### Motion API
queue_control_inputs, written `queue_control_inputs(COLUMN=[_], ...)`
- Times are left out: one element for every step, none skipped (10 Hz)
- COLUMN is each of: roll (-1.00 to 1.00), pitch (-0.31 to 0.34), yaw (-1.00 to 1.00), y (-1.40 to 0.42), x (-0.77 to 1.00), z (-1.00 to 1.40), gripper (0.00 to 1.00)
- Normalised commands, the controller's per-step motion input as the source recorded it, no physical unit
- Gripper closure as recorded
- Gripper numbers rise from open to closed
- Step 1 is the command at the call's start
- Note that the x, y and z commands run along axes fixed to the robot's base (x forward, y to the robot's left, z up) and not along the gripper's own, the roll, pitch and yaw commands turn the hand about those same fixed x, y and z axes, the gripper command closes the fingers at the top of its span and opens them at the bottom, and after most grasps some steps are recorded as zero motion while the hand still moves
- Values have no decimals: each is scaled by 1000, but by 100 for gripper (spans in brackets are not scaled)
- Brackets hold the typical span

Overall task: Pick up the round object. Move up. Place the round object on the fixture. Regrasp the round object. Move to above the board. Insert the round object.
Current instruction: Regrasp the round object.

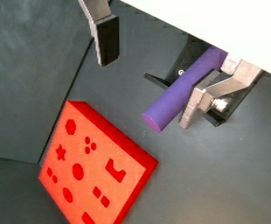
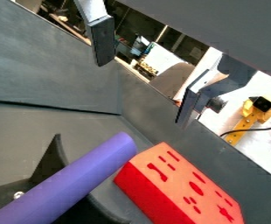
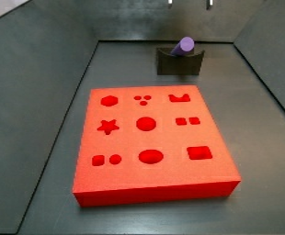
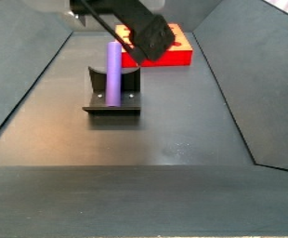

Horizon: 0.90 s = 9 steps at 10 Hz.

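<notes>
The smooth purple cylindrical peg [image 4: 113,71] rests on the small dark notched fixture block [image 4: 113,99]. In a side view only its end [image 3: 187,43] shows above the fixture [image 3: 179,61], beyond the large flat orange-red board with shaped cut-outs [image 3: 152,142]. The two-finger gripper [image 1: 162,54] hovers above the peg with its jaws spread apart, grasping nothing; its silver fingers [image 2: 100,35] are cut off at the frame edge.

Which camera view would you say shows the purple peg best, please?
A side view shows the peg best, full length on the fixture. The other side view shows only its end; both wrist views show it partly, the open gripper above it.
</notes>
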Motion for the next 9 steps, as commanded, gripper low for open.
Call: queue_control_inputs(roll=[1000,1000,1000,1000,1000,1000,1000,1000,1000], pitch=[46,39,32,27,26,26,27,25,23], yaw=[19,19,19,18,19,19,20,20,20], y=[-1000,-1000,-922,-679,-553,-293,-43,-30,-45], x=[0,-28,-60,-54,-40,-3,-6,-7,0], z=[759,736,608,300,147,35,45,32,15], gripper=[0,0,0,0,0,0,0,0,0])
